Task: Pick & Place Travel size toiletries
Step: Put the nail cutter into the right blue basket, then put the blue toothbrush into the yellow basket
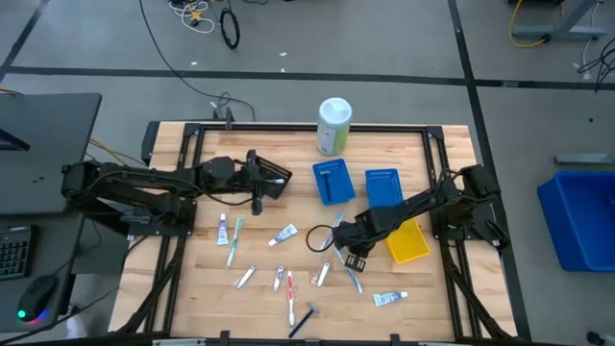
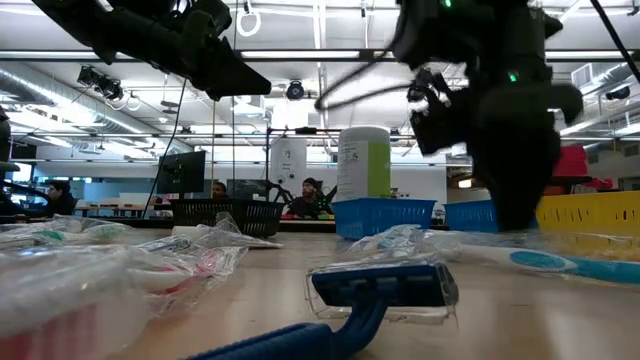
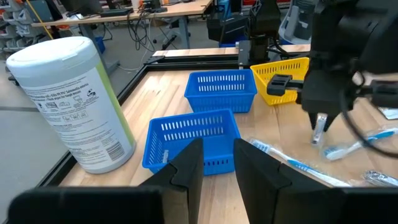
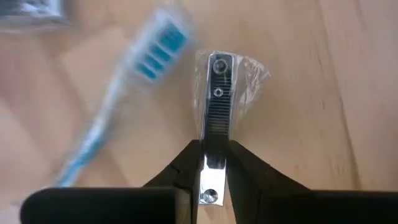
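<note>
**Closing on the wrapped nail clipper, gripped along its length**

Starting at the right gripper: its two dark fingers sit tight against either side of a slim metal nail clipper in a clear wrapper, pinching it near one end. The clipper's long axis runs straight ahead from the fingers, so most of it sticks out forward beyond the grip, and the wrapper flares around the far end. It is held just off the wooden tabletop. Just beside it lies a toothbrush with blue bristles, angled away and apart from the fingers.

Seen from above, the right gripper works near the middle of the tabletop, just beside the yellow bin and in front of two blue bins; the clipper itself is hidden under the arm there. The right arm is plainly the nearer one. My judgement is that letting go of the clipper is what comes next, with the held end carrying a long overhang.

The left gripper waits off the tabletop toward the back, fingers parted and empty, facing the tall white canister. More toiletries lie scattered along the front edge.
</note>
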`<move>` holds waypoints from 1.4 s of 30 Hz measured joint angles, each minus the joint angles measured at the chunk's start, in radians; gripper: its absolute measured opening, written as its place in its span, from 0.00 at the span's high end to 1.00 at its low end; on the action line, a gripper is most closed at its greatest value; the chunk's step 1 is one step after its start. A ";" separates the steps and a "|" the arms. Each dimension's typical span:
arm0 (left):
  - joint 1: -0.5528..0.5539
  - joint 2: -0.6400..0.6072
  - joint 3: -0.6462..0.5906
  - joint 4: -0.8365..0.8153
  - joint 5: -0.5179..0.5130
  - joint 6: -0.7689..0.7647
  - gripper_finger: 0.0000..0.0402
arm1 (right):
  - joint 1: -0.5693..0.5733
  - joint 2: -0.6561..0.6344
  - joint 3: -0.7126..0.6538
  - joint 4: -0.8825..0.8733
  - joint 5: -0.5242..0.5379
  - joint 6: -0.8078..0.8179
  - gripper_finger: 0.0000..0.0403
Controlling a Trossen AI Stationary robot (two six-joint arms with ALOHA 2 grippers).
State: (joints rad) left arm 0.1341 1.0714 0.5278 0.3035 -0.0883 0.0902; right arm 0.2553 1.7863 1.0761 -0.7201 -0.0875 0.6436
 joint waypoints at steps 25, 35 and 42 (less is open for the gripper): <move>0.000 0.000 0.000 -0.010 0.000 0.000 0.76 | -0.226 -0.290 -0.017 -0.487 0.564 0.283 0.84; 0.000 0.000 0.000 -0.010 0.000 0.007 0.76 | -0.290 -0.290 -0.149 -0.384 0.445 0.267 0.69; 0.000 0.000 0.000 -0.010 0.000 0.007 0.76 | -0.303 -0.290 -0.139 -0.363 0.441 0.235 0.59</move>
State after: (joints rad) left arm 0.1341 1.0718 0.5274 0.2935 -0.0887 0.0975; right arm -0.0477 1.4967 0.9367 -1.0833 0.3536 0.8786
